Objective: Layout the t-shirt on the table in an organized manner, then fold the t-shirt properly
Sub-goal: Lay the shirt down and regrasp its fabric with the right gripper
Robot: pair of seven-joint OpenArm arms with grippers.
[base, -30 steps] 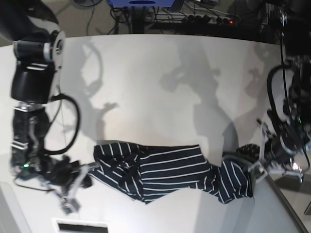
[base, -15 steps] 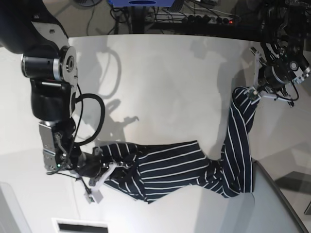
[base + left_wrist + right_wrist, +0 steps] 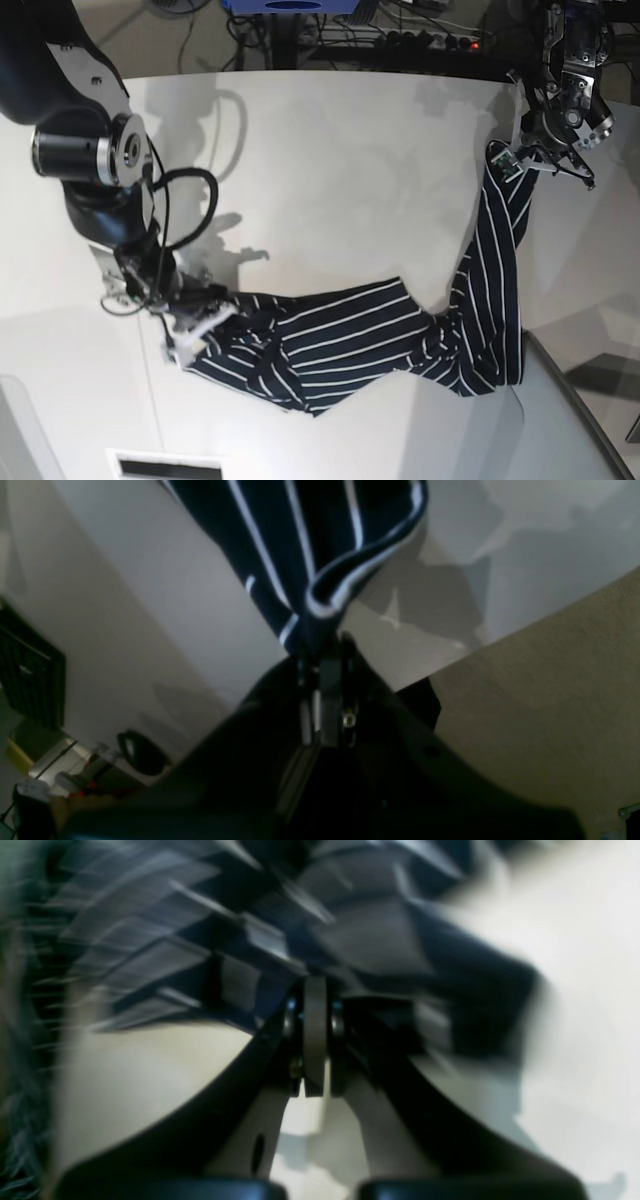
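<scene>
The dark navy t-shirt with thin white stripes lies bunched across the near part of the white table. On the right, one end runs as a long strip to my left gripper, which is shut on the shirt's hem low over the tabletop. My right gripper is shut on the shirt's other end at the left, low over the table. In the right wrist view the striped cloth is blurred above the closed jaws.
A grey panel slants at the lower right by the table edge. Cables and a power strip lie beyond the far edge. A white slotted box sits at the bottom left.
My left gripper has dragged the shirt's right end back across the table, drawing it into a long strip. My right arm has shifted right and down, dragging the left end.
</scene>
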